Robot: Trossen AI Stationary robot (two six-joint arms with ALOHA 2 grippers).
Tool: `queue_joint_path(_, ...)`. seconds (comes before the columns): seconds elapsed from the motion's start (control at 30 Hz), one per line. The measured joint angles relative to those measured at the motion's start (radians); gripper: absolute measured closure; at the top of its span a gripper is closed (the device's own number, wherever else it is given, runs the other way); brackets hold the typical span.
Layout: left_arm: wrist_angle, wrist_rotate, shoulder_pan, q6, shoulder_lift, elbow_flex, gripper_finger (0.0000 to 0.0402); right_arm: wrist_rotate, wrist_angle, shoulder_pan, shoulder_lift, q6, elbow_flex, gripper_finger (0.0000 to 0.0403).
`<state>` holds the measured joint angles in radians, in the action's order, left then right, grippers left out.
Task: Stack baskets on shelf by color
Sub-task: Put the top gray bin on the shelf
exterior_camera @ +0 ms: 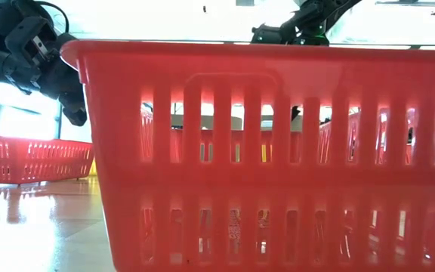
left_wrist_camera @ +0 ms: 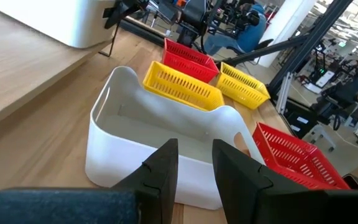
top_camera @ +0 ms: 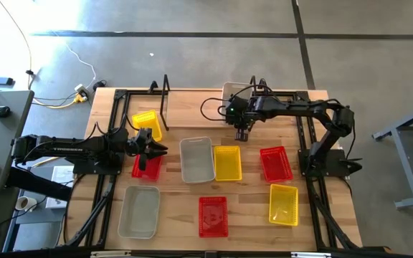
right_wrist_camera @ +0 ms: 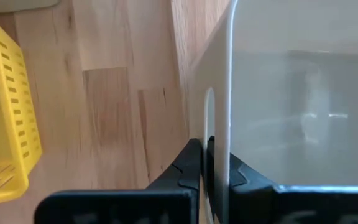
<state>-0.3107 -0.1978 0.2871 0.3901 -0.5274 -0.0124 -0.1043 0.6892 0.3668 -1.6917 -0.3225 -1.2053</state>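
Grey basket (right_wrist_camera: 303, 93) wall btwn right fingers (right_wrist_camera: 188, 165)

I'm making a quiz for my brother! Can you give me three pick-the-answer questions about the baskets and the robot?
1. How many yellow baskets are on the table?
A. two
B. three
C. five

2. Which basket sits right in front of the low camera?
A. grey
B. yellow
C. red

3. What is the right gripper doing?
A. pinching a grey basket's wall
B. hanging open over bare wood
C. holding a yellow basket

Answers:
1 B: the high view shows three yellow baskets.
2 C: a red basket fills the low view.
3 A: the right gripper has its fingers shut on a grey basket.
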Motion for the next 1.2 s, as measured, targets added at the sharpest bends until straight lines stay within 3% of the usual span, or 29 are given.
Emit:
queue_joint_path(0.3,0.000,0.001,0.000,-0.008,0.000,0.000,0.0312,-0.073,-0.001,0.000,0.001,0.001,0.000,0.0322)
queue_joint_path(0.5,0.000,0.003,0.000,-0.024,0.000,0.000,0.0312,-0.074,-0.015,0.000,0.016,0.000,0.000,0.0291)
queue_joint_path(0.87,0.016,0.024,0.000,-0.035,0.000,0.000,0.0308,-0.095,0.016,-0.002,0.017,0.013,-0.020,0.0283)
queue_joint_path(1.2,0.201,0.060,0.000,-0.037,0.000,-0.039,0.0243,-0.100,0.109,-0.002,0.018,0.034,-0.130,0.0283)
